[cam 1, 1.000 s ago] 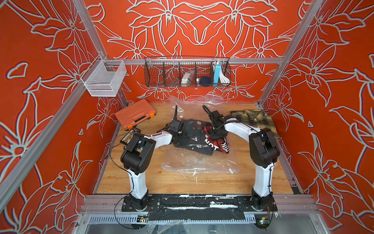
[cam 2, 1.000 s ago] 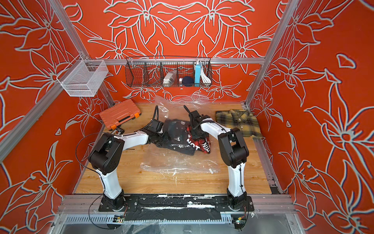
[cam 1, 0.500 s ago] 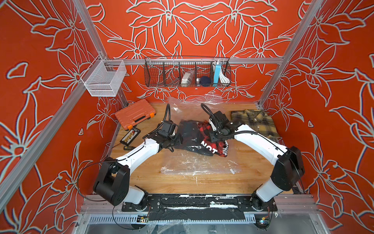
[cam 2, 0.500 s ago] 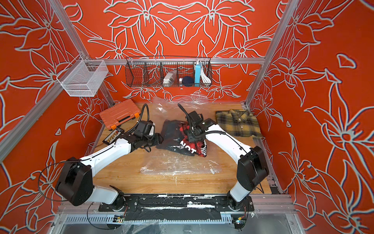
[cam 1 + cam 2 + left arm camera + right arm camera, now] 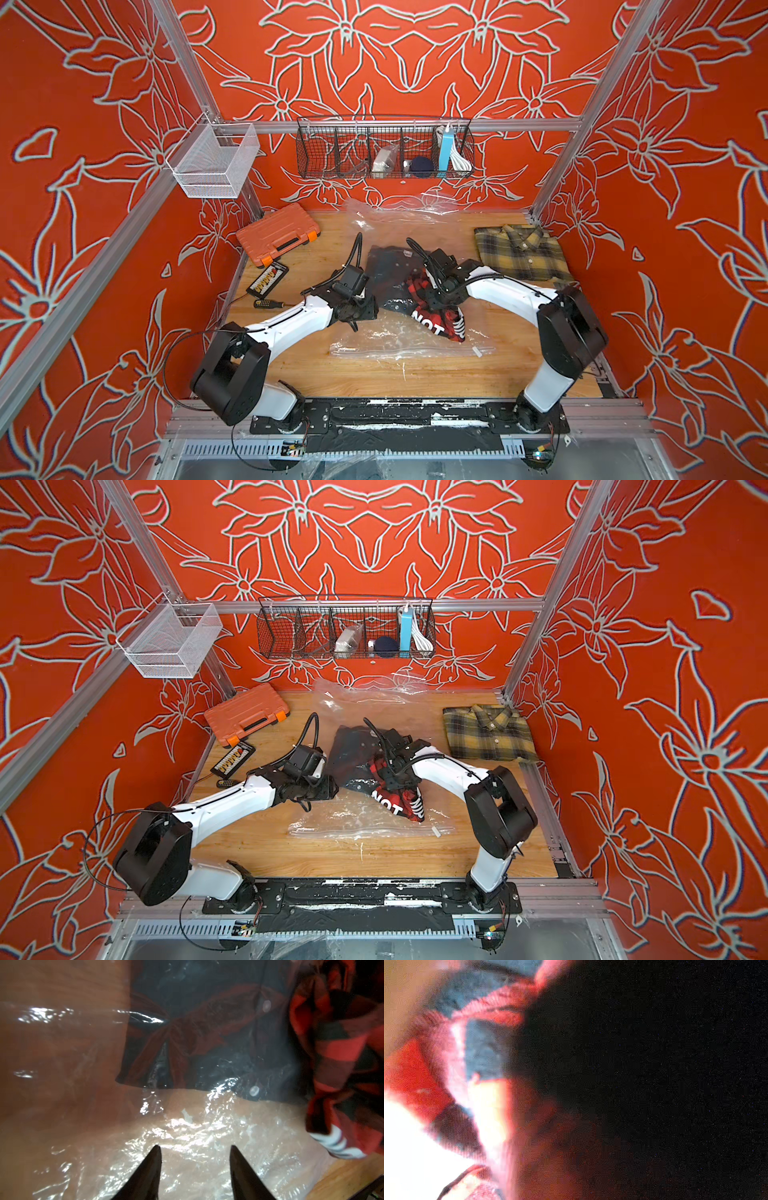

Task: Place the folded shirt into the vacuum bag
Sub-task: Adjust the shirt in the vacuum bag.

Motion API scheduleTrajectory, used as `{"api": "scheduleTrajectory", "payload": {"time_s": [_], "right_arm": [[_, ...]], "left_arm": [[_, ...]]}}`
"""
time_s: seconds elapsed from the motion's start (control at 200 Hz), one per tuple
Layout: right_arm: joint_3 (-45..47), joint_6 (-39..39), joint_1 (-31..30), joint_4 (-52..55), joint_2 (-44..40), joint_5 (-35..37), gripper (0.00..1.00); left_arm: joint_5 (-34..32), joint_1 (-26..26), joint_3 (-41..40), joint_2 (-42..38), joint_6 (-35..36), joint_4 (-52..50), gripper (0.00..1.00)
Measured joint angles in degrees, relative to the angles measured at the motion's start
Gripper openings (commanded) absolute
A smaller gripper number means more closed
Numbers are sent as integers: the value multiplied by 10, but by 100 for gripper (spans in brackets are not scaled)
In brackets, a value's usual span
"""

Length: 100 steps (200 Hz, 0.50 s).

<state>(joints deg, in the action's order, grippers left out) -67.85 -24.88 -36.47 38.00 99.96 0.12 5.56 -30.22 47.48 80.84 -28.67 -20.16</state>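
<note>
Right pincer (image 5: pixel 435 306) pinches the red shirt (image 5: pixel 432 327) over the vacuum bag (image 5: pixel 374 345), not tucked in yet. Left pincer (image 5: pixel 195 1147) stands half open, empty.

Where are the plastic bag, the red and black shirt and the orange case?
plastic bag (image 5: pixel 374 343), in a top view, on its clear near part.
red and black shirt (image 5: pixel 430 328), in a top view, on its white lettering.
orange case (image 5: pixel 276 232), in a top view, on its lid.
</note>
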Motion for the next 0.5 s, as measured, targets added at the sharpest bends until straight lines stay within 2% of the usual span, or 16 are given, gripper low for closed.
{"api": "scheduleTrajectory", "payload": {"time_s": [0.2,0.5], "right_arm": [[-16,17,34,-6,42,1,0],[-68,50,68,17,81,49,0]], "left_arm": [[-28,-50,6,-40,39,-10,57],[-61,-121,10,-77,122,-17,65]]}}
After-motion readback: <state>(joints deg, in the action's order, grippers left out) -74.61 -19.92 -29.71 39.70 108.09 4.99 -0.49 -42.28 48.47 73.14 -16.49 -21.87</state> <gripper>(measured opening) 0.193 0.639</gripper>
